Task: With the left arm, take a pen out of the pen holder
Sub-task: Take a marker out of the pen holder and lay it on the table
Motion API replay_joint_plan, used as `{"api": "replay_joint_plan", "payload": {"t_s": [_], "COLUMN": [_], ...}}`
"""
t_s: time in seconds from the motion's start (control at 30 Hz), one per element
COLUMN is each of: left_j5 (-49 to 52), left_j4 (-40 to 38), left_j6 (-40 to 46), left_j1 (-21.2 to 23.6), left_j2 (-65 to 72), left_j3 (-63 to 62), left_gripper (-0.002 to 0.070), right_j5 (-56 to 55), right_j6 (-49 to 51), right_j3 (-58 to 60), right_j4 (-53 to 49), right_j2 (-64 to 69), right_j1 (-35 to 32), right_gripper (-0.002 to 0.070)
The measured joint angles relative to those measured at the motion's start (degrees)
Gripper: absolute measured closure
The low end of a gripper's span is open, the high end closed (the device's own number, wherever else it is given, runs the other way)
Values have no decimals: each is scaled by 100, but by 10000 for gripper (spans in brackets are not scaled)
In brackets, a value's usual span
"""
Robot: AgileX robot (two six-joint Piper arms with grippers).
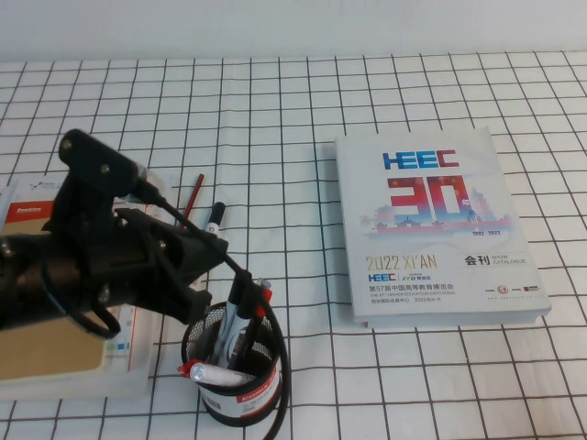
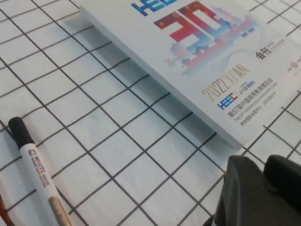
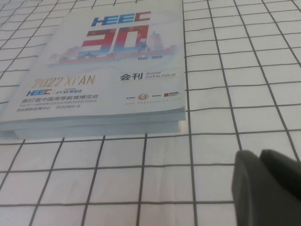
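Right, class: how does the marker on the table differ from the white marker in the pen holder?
The table marker lies flat; the holder marker rests across the pen holder rim. The table marker has a red pen beside it; the holder marker shares with other pens. Both have white barrels. The left gripper is over the holder, the right gripper near the catalogue.

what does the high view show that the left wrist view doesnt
Only the high view: the black mesh pen holder with its pens, and the left arm stretched over it. Only the left wrist view: the left gripper close up, above the grid table. Both: the HEEC catalogue and the white marker lying on the table. The right gripper shows in neither; it hangs near the catalogue.
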Motion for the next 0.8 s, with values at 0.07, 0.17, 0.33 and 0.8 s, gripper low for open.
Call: {"api": "replay_joint_plan", "payload": {"t_s": [0.07, 0.17, 0.33, 0.8], "left_j5": [8, 8, -2, -149], "left_j4": [-12, -167, -444, -817], "left_j6": [123, 301, 750, 1227], "left_j1": [0, 0, 0, 0], "left_j2": [119, 295, 564, 1034], "left_j3": [0, 0, 0, -3], "left_gripper": [575, 414, 313, 296], "right_j5": [0, 0, 0, 0], "right_j6": [0, 0, 0, 0], "right_j3": [0, 0, 0, 0], "right_j4": [0, 0, 0, 0], "right_j2": [0, 0, 0, 0], "right_j1": [0, 0, 0, 0], "right_gripper": [691, 691, 691, 691]}}
